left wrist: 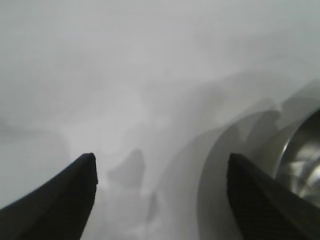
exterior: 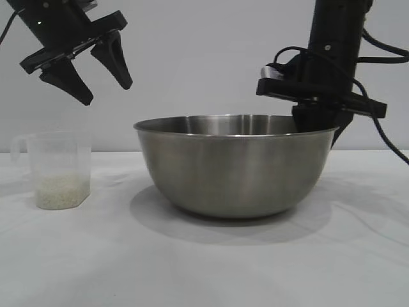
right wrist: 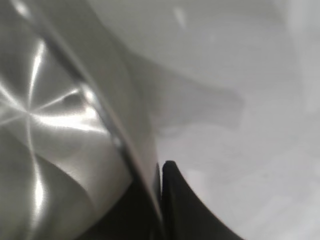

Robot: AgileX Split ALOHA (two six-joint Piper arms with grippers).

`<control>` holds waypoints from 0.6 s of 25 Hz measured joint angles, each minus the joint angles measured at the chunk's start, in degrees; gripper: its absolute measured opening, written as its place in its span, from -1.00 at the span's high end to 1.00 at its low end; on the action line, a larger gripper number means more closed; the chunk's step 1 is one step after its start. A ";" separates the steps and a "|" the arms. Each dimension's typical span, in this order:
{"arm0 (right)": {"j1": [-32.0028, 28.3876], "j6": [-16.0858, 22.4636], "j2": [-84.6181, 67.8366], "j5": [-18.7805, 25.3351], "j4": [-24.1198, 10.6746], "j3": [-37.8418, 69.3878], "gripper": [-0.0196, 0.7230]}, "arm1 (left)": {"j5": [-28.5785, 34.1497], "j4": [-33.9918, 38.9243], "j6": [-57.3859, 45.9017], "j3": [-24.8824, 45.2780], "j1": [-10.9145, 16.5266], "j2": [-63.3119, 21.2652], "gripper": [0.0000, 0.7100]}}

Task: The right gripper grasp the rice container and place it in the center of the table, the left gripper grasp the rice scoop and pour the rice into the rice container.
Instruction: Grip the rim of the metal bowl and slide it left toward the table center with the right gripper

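Observation:
The rice container (exterior: 236,166), a wide steel bowl, rests on the white table (exterior: 204,268) near its middle. My right gripper (exterior: 332,131) is at the bowl's right rim, shut on it; in the right wrist view the right gripper (right wrist: 160,169) has one finger inside the bowl (right wrist: 50,125) and the other finger (right wrist: 175,190) outside the wall. The rice scoop (exterior: 61,169), a clear plastic cup with a side handle, stands at the left with rice (exterior: 62,190) in its bottom. My left gripper (exterior: 107,93) hangs open above the scoop, holding nothing. The left wrist view shows the left gripper (left wrist: 162,160) over bare table, the bowl's edge (left wrist: 300,160) to one side.
A plain pale wall stands behind the table. White tabletop (exterior: 115,256) lies in front of the bowl and the scoop. Cables (exterior: 383,57) trail from the right arm.

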 joint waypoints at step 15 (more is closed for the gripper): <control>0.40 0.71 0.00 -0.67 0.17 -3.47 -0.25 | 0.28 -0.13 0.00 0.00 0.00 0.00 -0.35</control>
